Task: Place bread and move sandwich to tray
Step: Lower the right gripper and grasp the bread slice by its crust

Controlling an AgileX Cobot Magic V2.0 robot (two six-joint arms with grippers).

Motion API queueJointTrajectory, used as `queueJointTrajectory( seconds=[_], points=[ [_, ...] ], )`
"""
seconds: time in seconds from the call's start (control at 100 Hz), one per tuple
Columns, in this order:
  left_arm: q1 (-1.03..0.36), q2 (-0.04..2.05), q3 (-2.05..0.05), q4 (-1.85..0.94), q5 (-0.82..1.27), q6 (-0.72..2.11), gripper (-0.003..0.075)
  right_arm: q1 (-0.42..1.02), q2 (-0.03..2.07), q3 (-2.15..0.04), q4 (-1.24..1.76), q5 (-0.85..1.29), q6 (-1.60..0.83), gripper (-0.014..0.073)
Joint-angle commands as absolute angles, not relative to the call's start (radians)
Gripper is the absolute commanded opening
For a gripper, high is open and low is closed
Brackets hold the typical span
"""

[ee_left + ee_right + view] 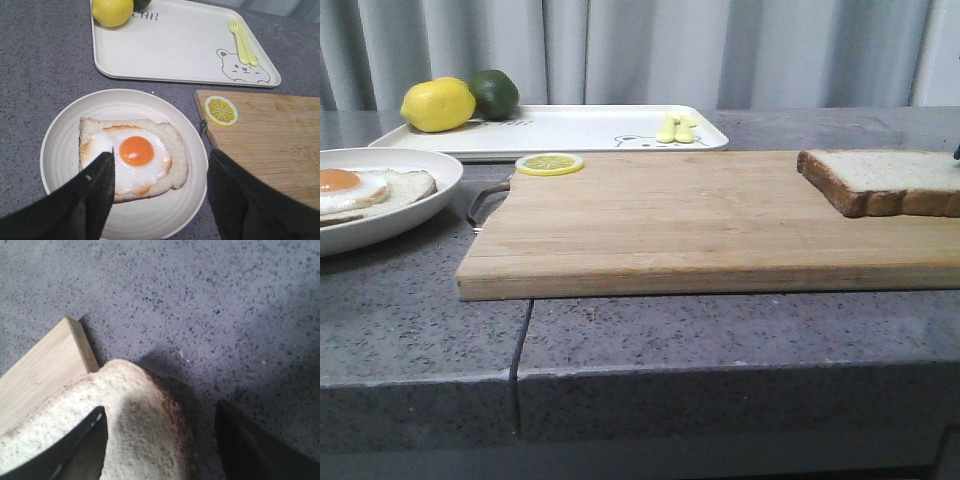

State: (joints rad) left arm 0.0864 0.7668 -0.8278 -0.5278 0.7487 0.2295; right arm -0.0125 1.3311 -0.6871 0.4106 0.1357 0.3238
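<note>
The bread [885,180] lies flat on the right end of the wooden cutting board [690,220], its crusted edge hanging past the board's corner [45,370]. My right gripper [161,407] is open over that edge: one finger above the bread [140,440], the other above the counter. The sandwich [132,157], an egg-topped slice, rests on the round white plate [60,150] at the left. My left gripper [161,155] hangs open above it, holding nothing. The white tray [580,128] with its bear drawing sits behind the board.
On the tray's left end sit a lemon [438,104] and an avocado [495,93]. Yellow cutlery [677,128] lies by the bear. A lemon slice [549,163] rests on the board's back left corner. The grey stone counter [720,330] drops off at the front.
</note>
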Motion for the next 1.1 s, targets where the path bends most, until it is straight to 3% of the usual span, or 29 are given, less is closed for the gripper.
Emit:
queueJointTrajectory(
  seconds=[0.0, 0.96, 1.09],
  points=[
    [0.079, 0.767, -0.865, -0.562, 0.691, 0.231, 0.0388, -0.019, 1.313, -0.72, 0.42, 0.066, 0.32, 0.0475],
    [0.079, 0.767, -0.865, -0.562, 0.678, 0.231, 0.0388, -0.019, 1.315, -0.72, 0.505, 0.122, 0.32, 0.0474],
    [0.079, 0.767, -0.865, -0.562, 0.678, 0.231, 0.0388, -0.019, 1.315, -0.72, 0.51, 0.122, 0.32, 0.0435]
  ],
)
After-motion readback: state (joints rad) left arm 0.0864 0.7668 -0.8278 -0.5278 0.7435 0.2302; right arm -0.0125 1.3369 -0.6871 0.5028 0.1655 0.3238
